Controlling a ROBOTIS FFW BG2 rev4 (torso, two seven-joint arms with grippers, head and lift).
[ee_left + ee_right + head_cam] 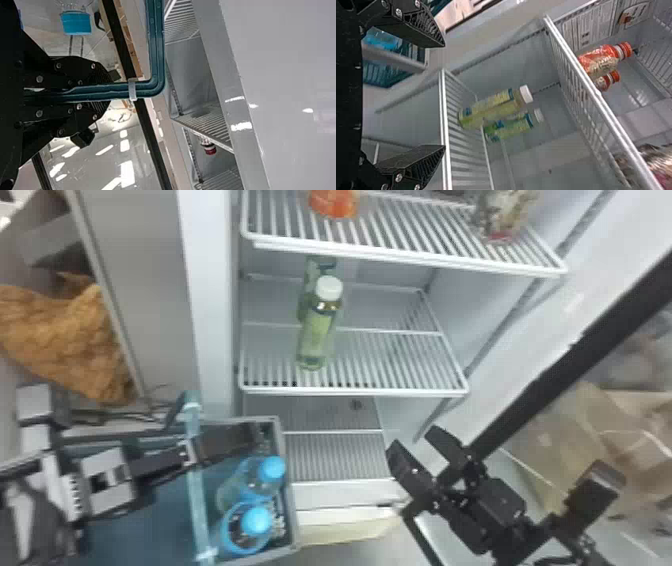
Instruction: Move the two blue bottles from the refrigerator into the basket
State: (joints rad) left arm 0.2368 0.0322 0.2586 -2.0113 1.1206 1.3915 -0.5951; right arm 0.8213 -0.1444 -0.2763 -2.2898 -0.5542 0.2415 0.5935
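Blue-capped, the far clear bottle (271, 468) and near clear bottle (256, 520) sit at the right end of the gray-rimmed blue basket (290, 500), so the step is likely finishing: keep the basket steady, and draw the black right gripper (412, 438), spread wide and empty, back without brushing the white wire shelf (350, 391). The head view gives the bottles' places; the left wrist view shows the black left gripper (107, 91) closed on the teal plastic handle (155, 51), while the right wrist view reveals orange-capped bottles (600, 60) on a higher shelf.
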